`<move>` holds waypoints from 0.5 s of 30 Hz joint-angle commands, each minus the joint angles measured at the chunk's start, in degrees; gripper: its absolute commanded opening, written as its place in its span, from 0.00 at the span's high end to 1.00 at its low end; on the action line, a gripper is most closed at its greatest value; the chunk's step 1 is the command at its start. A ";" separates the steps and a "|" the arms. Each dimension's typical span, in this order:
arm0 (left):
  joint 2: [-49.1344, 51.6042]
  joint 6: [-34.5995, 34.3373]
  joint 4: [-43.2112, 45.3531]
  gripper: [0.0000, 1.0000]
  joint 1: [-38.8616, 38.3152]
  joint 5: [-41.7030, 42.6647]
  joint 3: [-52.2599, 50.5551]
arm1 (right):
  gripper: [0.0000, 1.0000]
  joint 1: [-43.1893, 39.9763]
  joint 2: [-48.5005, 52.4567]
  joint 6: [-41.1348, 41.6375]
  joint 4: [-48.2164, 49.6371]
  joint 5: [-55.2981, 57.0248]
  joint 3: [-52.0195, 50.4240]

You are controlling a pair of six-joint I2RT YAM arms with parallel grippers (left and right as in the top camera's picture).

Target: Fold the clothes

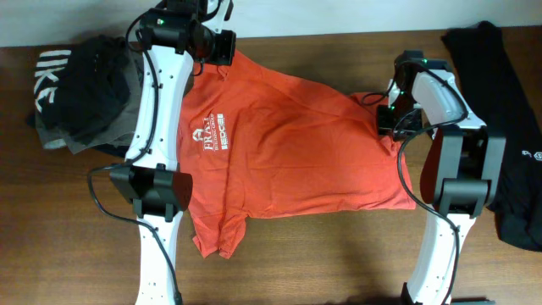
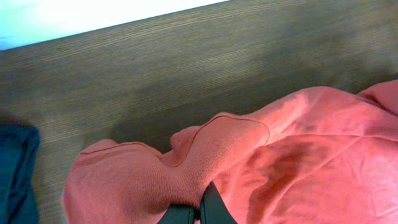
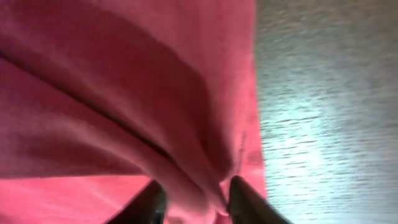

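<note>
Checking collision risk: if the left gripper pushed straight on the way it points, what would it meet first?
The left gripper meets T-shirt fabric at once, pinched in its jaws; beyond that fold, probably bare table, depth unclear.

A dark-brown wooden table [image 1: 339, 263] carries a red-orange T-shirt [image 1: 288, 144] spread across its middle. A pile of dark clothes [image 1: 80, 102] lies at the far left, and a black garment [image 1: 508, 127] lies along the right edge.

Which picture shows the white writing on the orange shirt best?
The overhead view. It shows most of the orange shirt spread on the table, with the white writing plain on it. Both wrist views show only bunched orange cloth close up, and no writing.
</note>
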 commanded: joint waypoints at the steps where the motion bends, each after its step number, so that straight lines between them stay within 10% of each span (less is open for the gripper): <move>1: -0.87 0.48 -0.07 0.99 0.48 -1.92 0.37 | 0.82 -0.20 -1.36 1.07 0.81 2.43 -0.42; 3: -0.87 0.50 -0.09 0.99 0.61 -2.12 0.37 | 0.96 -0.20 -1.42 1.99 1.22 3.87 -0.20; 15: -1.46 0.48 -0.68 0.99 3.30 -2.23 0.37 | 0.96 -2.05 -1.44 3.85 1.33 7.48 23.41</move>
